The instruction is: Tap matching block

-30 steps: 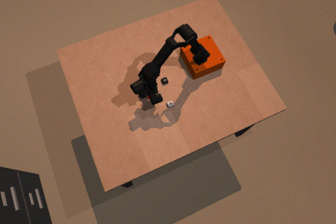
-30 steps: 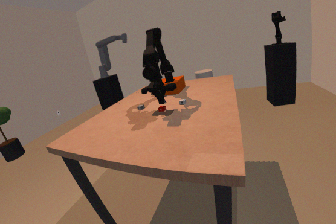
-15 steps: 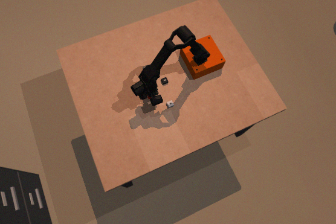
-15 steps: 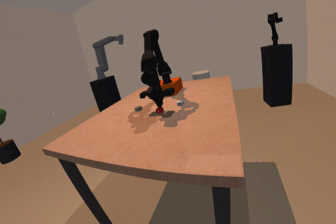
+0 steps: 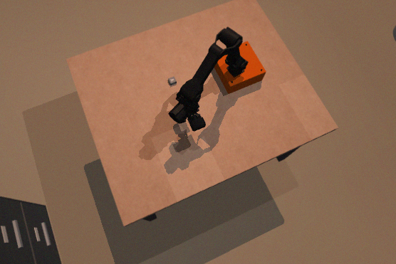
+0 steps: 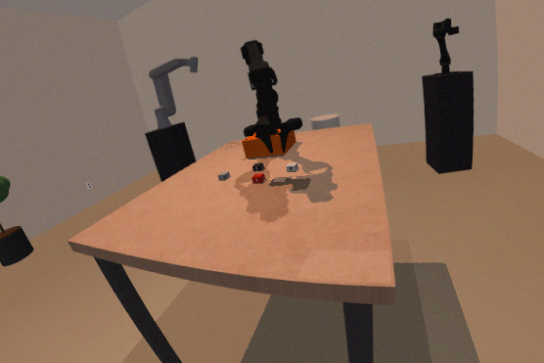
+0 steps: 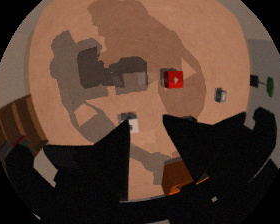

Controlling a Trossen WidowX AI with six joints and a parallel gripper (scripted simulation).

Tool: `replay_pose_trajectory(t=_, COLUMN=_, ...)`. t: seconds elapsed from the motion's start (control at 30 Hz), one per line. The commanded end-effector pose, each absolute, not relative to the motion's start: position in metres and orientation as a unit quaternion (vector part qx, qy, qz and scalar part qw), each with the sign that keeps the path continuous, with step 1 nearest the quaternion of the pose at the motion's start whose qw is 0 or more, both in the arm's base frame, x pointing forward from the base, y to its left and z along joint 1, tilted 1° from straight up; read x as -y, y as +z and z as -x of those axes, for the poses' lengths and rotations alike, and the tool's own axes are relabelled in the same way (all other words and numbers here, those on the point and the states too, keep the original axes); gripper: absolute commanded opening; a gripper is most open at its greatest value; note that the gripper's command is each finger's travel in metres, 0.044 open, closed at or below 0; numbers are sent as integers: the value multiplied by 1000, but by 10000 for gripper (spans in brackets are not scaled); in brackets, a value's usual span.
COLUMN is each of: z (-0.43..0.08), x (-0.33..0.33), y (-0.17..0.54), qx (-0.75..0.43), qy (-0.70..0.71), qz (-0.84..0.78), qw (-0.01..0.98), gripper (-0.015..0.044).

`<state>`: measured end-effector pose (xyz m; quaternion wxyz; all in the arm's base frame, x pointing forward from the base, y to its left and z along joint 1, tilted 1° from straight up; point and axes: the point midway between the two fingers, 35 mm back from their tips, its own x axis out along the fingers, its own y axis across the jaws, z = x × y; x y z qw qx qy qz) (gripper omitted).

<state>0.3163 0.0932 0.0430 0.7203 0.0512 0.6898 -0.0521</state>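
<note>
My gripper [image 6: 278, 151] [image 7: 146, 120] is partly open and empty, held above the table. A red block [image 6: 258, 178] [image 7: 174, 79] with a light mark lies ahead of the fingertips in the wrist view. A white block [image 6: 292, 167] [image 7: 133, 125] lies below, beside the left fingertip in the wrist view. A black block [image 6: 258, 167] is mostly hidden behind the right finger there. A grey block [image 5: 172, 81] [image 6: 224, 176] [image 7: 220, 95] lies apart to the right in the wrist view. The arm hides the other blocks in the top view. I cannot read the digits surely.
The arm's orange base [image 5: 246, 62] [image 6: 259, 149] [image 7: 175, 176] stands on the wooden table [image 5: 107, 62] [image 6: 220, 228]. Arm shadows cross the table around the red and white blocks. Other robot arms on black pedestals stand beyond the table.
</note>
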Motion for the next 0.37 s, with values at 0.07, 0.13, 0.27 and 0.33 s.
replay_pose_trajectory(t=0.07, z=-273, x=-160, y=81, qx=-690, qy=-47, qz=-52, qw=721, gripper=335)
replay_pose_trajectory(t=0.13, z=-267, x=-167, y=85, qx=-690, qy=-47, qz=-52, qw=721, gripper=387)
replay_pose_trajectory(t=0.27, z=-267, x=-167, y=85, qx=-690, qy=-47, qz=-52, qw=721, gripper=400)
replay_pose_trajectory(t=0.33, z=-267, x=-167, y=85, qx=-690, qy=-47, qz=-52, qw=721, gripper=400)
